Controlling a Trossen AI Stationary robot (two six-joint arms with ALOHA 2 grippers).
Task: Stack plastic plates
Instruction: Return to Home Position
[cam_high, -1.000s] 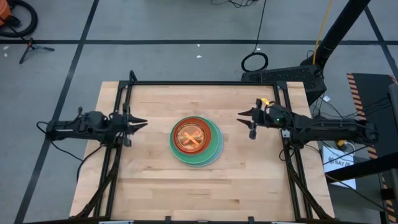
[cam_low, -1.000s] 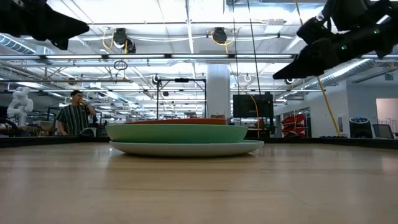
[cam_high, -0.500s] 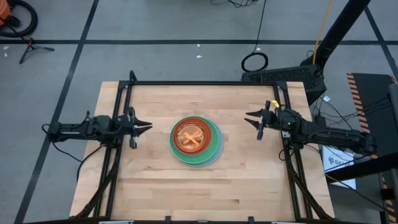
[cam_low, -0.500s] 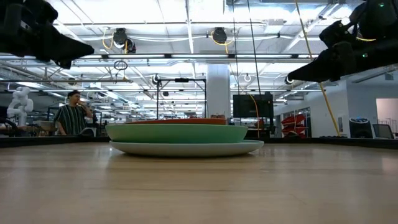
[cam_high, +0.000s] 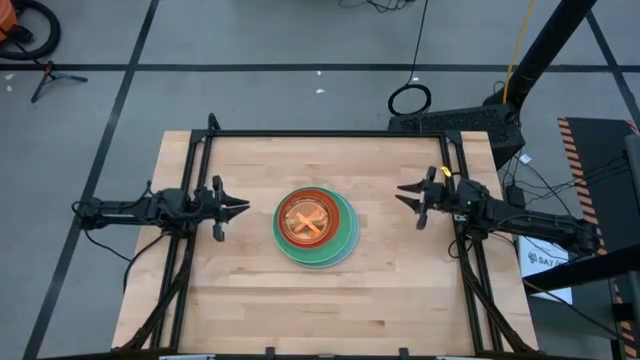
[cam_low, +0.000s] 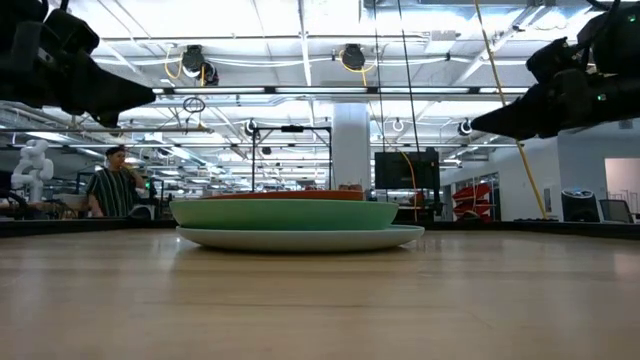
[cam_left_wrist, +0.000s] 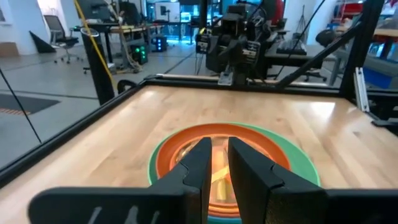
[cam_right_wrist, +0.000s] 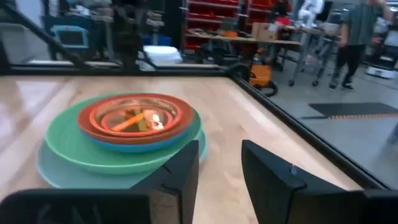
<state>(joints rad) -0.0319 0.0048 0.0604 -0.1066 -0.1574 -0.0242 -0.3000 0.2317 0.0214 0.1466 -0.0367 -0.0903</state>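
**Operator:** What did you record for the grippers?

**Inspector:** Your left gripper (cam_high: 240, 207) was raised above the table (cam_high: 380, 300). Its fingers (cam_left_wrist: 193, 168) were parted by only a narrow slit and gripped nothing. Your right gripper (cam_high: 402, 192) faced it from the opposite side, also raised. Its fingers (cam_right_wrist: 267, 174) were spread wider, with nothing between them.

**Operator:** And the plates?

**Inspector:** The plastic plates (cam_high: 315, 225) stood as one stack straight ahead of each of your grippers. It lay between the two, well apart from both sets of fingertips. Bottom up, I noted a large light blue plate (cam_right_wrist: 56, 174) flat on the wood, then a large green plate (cam_right_wrist: 68, 140). On that sat a medium blue plate (cam_right_wrist: 134, 147), then a red-orange plate (cam_right_wrist: 87, 115). Small plates nested inside it, with a clear plate (cam_high: 303, 222) on top. I could not tell apart the ones beneath it. The light blue plate's rim showed mainly on the side nearer your right gripper.

**Operator:** Anything beyond the table?

**Inspector:** A person (cam_low: 118, 185) stood in the room, far behind your grippers.
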